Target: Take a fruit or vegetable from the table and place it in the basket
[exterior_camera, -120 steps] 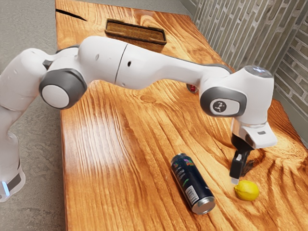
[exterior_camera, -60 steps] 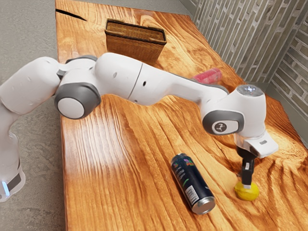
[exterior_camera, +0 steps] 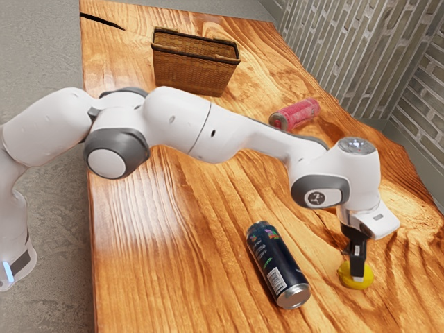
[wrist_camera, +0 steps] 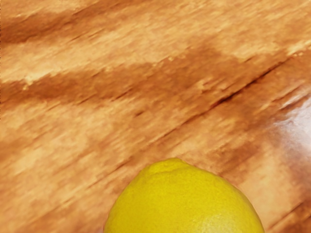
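Observation:
In the exterior view, the black gripper (exterior_camera: pixel 357 273) is lowered over the yellow lemon (exterior_camera: pixel 345 275), one finger in front of the fruit and the far side mostly hidden. It looks open, and no grip on the lemon can be made out. The lemon rests on the wooden table (exterior_camera: pixel 173 229). My wrist view has the lemon (wrist_camera: pixel 184 204) large at its lower edge, just under the hand. The brown woven basket (exterior_camera: pixel 193 72) stands upright at the table's far end, toward the exterior view's upper left.
A dark can (exterior_camera: pixel 270 257) lies on its side near the lemon, toward the exterior view's left. Another can, red-pink (exterior_camera: pixel 301 114), lies beyond the arm near the wall-side edge. A brick wall (exterior_camera: pixel 361 62) runs along the table's far side.
My hand has come down over the lemon and shifted slightly toward the exterior view's right. The arm has lowered, uncovering more of the basket and the red-pink can.

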Robot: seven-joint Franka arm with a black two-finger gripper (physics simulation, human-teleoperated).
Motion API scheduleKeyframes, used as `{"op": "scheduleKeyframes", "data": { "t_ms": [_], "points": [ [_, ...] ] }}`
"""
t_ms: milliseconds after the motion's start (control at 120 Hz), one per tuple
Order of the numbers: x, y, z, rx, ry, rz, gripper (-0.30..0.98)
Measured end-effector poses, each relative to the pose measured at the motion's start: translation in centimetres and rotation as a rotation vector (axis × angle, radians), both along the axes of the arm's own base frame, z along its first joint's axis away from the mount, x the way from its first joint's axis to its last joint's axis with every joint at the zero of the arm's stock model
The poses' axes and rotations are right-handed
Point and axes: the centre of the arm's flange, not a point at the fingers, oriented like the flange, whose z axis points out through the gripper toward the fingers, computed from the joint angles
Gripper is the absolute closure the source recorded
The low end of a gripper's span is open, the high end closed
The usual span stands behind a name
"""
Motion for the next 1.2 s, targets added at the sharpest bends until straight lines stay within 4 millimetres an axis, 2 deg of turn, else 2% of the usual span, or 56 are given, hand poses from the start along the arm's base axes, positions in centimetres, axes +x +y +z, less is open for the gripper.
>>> {"op": "scheduleKeyframes", "data": {
  "t_ms": [767, 983, 1200],
  "points": [
    [0.5, -0.1, -2.0, -0.014, -0.007, 0.02, 0.02],
    [0.6, -0.1, -2.6, -0.009, 0.0, 0.024, 0.09],
    [0.7, 0.9, -2.0, 0.025, 0.028, 0.028, 0.29]
  ]
}}
